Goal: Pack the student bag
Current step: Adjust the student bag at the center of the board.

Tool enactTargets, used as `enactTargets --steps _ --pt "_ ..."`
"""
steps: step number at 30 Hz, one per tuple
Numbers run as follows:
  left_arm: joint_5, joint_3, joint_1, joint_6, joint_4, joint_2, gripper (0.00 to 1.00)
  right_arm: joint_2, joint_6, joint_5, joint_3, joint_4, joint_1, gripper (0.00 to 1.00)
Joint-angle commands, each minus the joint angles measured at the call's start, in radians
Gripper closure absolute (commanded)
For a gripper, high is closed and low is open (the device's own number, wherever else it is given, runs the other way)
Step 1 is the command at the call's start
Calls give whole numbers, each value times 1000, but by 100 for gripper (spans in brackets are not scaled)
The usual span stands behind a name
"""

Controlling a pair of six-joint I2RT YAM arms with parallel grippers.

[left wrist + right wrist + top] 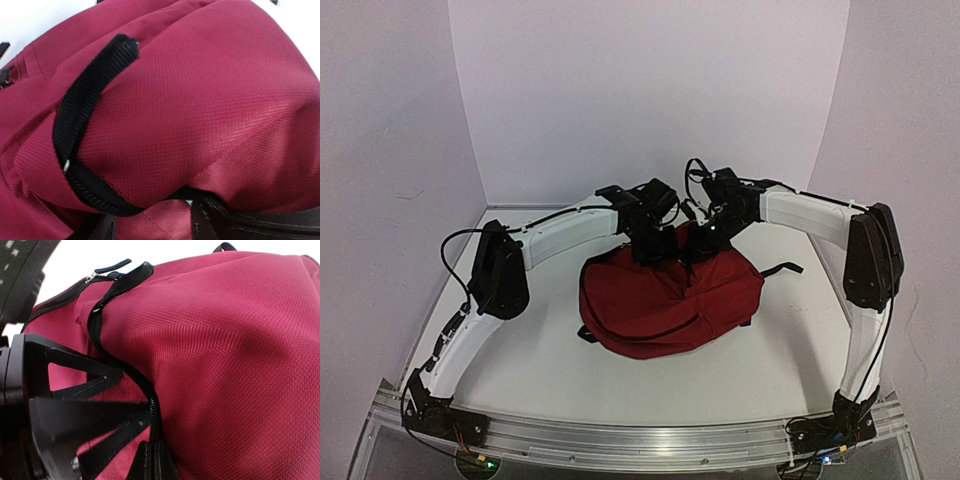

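Bag [670, 300] is lying mid-worktop [540, 370]. My right tool [151, 462] is pinched together on the zip [122, 367] at the bag's far edge. Left tool [157, 226] looks to be closing on a fabric fold just beside it, though my view's cramped.

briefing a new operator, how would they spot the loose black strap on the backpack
On the white table, a dark red backpack lies mid-table. From its right side, towards the right arm, a thin black strap trails flat onto the table. It reaches farther over the white surface than the bag's other black pieces.
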Motion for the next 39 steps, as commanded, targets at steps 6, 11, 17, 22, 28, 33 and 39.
enactTargets --steps 6,11,17,22,28,33,39 --pt "32 0 -5 4 -222 90 83 33 14 34 13 -46 -16 100" --pt "10 -125 4 26 -230 8 100 26 16 -11 -3 -45 -11 100" --pt "72 -502 87 87 -41 -223 100 18 36 -89 -69 -29 31 100" --pt "76 -653 160 208 23 -367 100 20 69 -134 -69 3 82 100" --pt "10 -602 114 138 32 -454 75 31 149 -197 -74 59 95 100" --pt "6 -629 60 -96 114 -461 57 55 186 -219 -56 83 104 100" --pt "100 -689 74 -213 232 -403 48 84 218 -252 -1 99 114 100"
